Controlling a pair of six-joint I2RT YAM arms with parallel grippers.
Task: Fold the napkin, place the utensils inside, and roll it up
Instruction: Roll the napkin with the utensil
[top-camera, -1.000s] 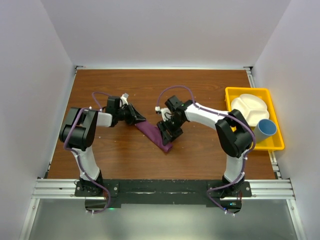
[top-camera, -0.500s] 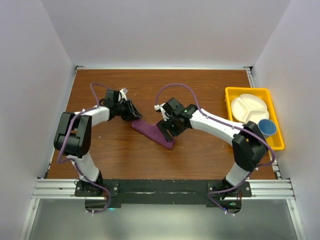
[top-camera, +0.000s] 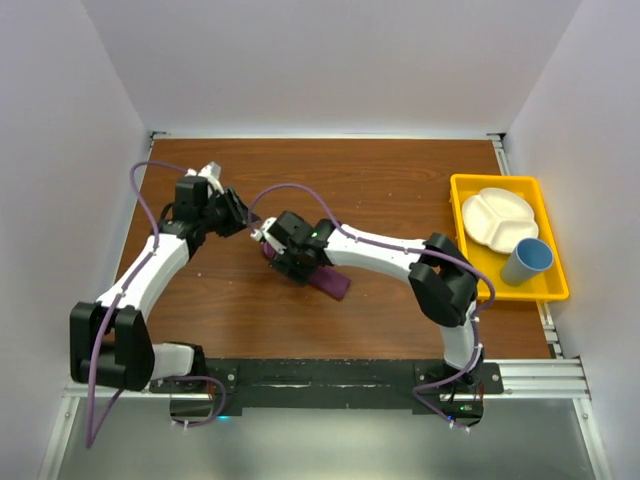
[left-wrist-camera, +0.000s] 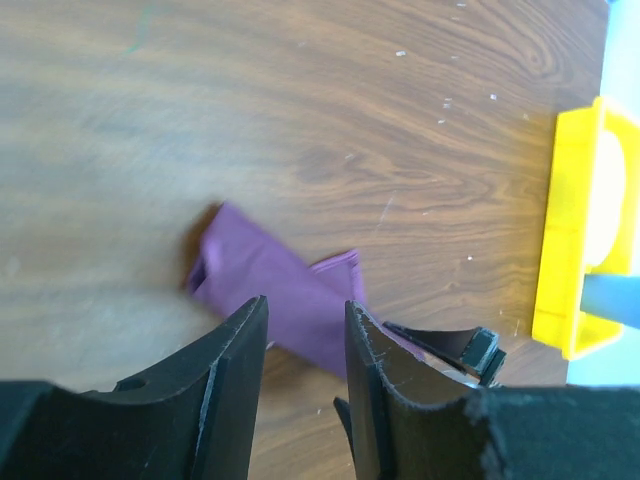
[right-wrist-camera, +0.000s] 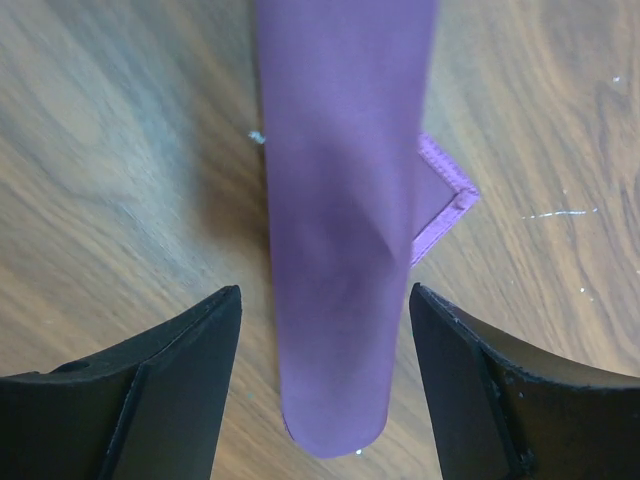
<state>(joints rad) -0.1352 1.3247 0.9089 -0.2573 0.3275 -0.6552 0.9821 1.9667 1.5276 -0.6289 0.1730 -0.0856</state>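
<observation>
The napkin (top-camera: 333, 284) lies on the table as a plum-purple roll, slanting from upper left to lower right. A loose corner (right-wrist-camera: 445, 195) sticks out from under it. My right gripper (top-camera: 290, 260) hovers over the roll's middle. In the right wrist view the roll (right-wrist-camera: 345, 230) runs between the right gripper's (right-wrist-camera: 325, 300) open jaws, with a gap on each side. My left gripper (top-camera: 234, 214) is up and to the left of the roll, open and empty. The left wrist view looks past the left gripper (left-wrist-camera: 305, 312) at the roll (left-wrist-camera: 270, 290) beyond. The utensils are hidden.
A yellow tray (top-camera: 553, 285) stands at the table's right edge with a white divided plate (top-camera: 497, 217) and a blue cup (top-camera: 527, 262) in it. White walls close in the table at the back and sides. The right gripper's finger (left-wrist-camera: 450, 345) shows in the left wrist view.
My left gripper has opened and drawn back up and to the left, off the napkin's end. My right gripper slid left along the roll to its middle, jaws a little wider.
</observation>
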